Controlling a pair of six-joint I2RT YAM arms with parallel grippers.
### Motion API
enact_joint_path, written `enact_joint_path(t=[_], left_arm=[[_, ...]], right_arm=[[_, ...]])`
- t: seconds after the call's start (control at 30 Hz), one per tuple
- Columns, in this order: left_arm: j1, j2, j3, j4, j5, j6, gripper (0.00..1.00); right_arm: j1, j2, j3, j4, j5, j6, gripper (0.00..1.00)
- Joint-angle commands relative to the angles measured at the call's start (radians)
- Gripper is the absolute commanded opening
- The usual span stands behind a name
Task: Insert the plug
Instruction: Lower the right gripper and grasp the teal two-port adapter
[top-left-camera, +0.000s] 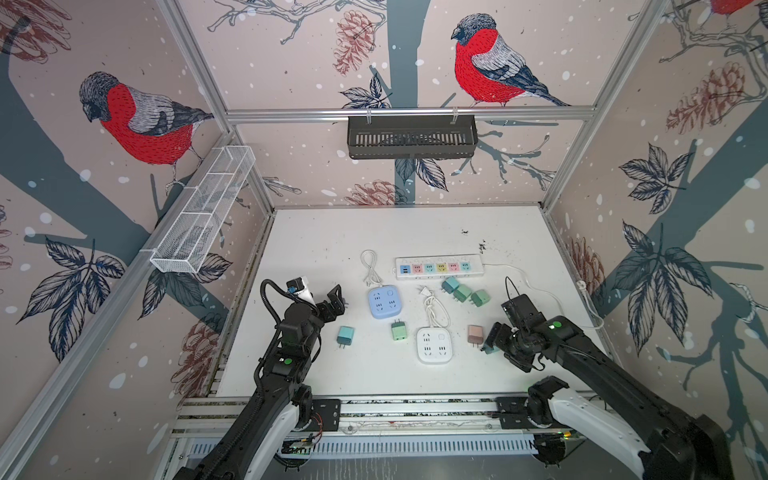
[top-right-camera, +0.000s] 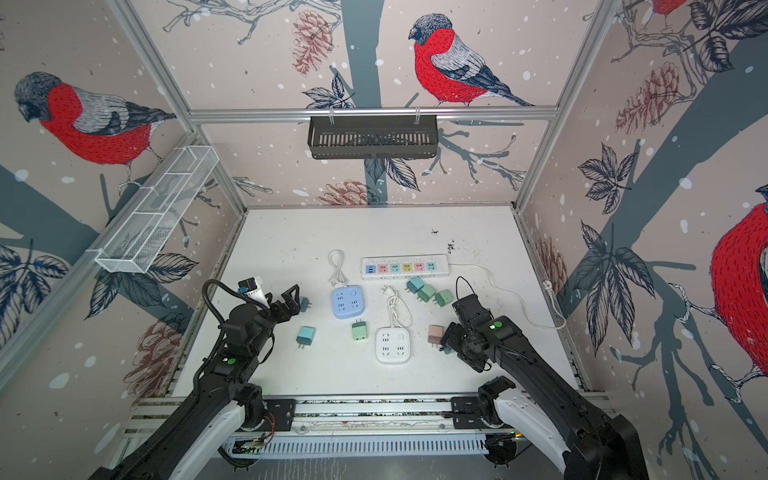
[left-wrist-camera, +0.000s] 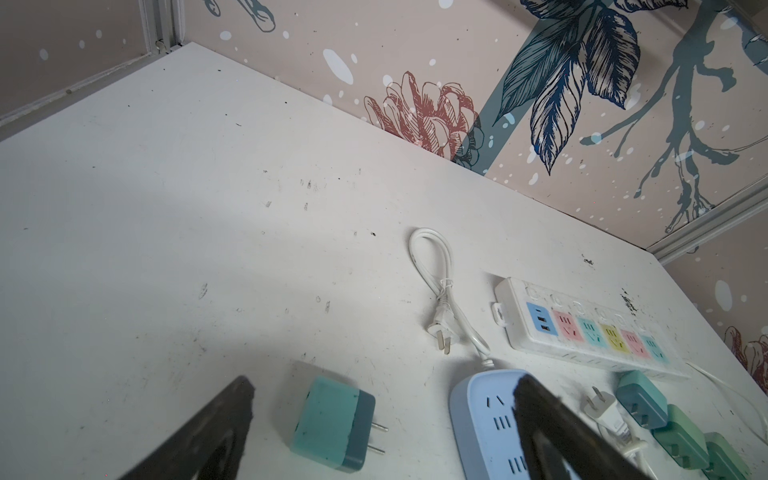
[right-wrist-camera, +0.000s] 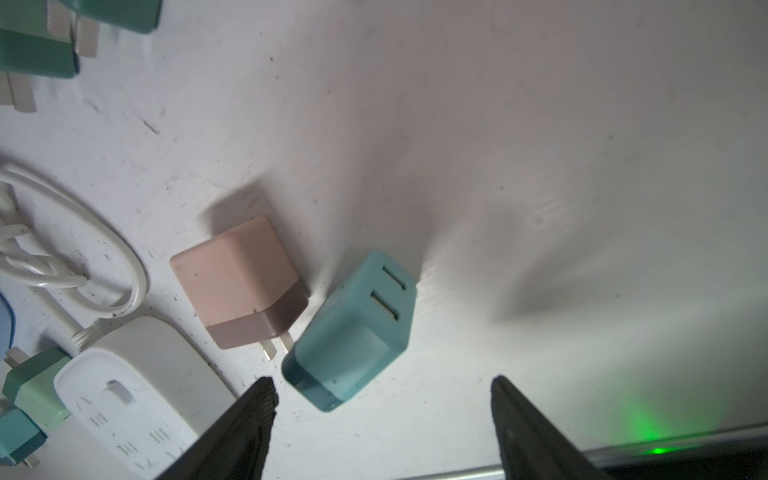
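In the right wrist view a teal plug (right-wrist-camera: 353, 328) lies on the white table just ahead of my right gripper (right-wrist-camera: 382, 395). That gripper is open and its fingers do not touch the plug. The plug's prong end rests against a pink plug (right-wrist-camera: 239, 282). In both top views the right gripper (top-left-camera: 490, 338) hovers low beside the pink plug (top-left-camera: 475, 334), right of the white square socket (top-left-camera: 434, 345). My left gripper (left-wrist-camera: 384, 386) is open and empty above another teal plug (left-wrist-camera: 332, 424), next to the blue square socket (left-wrist-camera: 490, 424). In a top view the left gripper (top-right-camera: 293, 297) sits left of that blue socket (top-right-camera: 347, 302).
A long power strip (top-left-camera: 439, 266) with coloured outlets lies at the back, its cord running right. Three green plugs (top-left-camera: 463, 293) cluster in front of it. A light blue plug (top-left-camera: 345, 336) and a green plug (top-left-camera: 399, 331) lie mid-table. Looped white cables (top-left-camera: 370, 266) trail from both square sockets.
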Motion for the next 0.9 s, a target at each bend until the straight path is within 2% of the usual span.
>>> enact_joint_path(t=[0.0, 0.5, 0.73, 0.87], left_arm=[[0.002, -0.003, 0.0, 0.025, -0.001, -0.001, 0.97], [0.001, -0.004, -0.001, 0.026, 0.001, -0.002, 0.97], [0.001, -0.004, -0.001, 0.026, 0.002, -0.004, 0.97], [0.001, -0.004, -0.002, 0.026, 0.002, -0.004, 0.97]], right_arm=[[0.013, 0.02, -0.002, 0.049, -0.011, 0.036, 0.8], [0.006, 0.065, -0.028, 0.1, -0.006, 0.017, 0.67], [-0.004, 0.058, -0.027, 0.075, 0.006, 0.001, 0.4], [-0.004, 0.058, -0.028, 0.069, 0.018, -0.009, 0.37]])
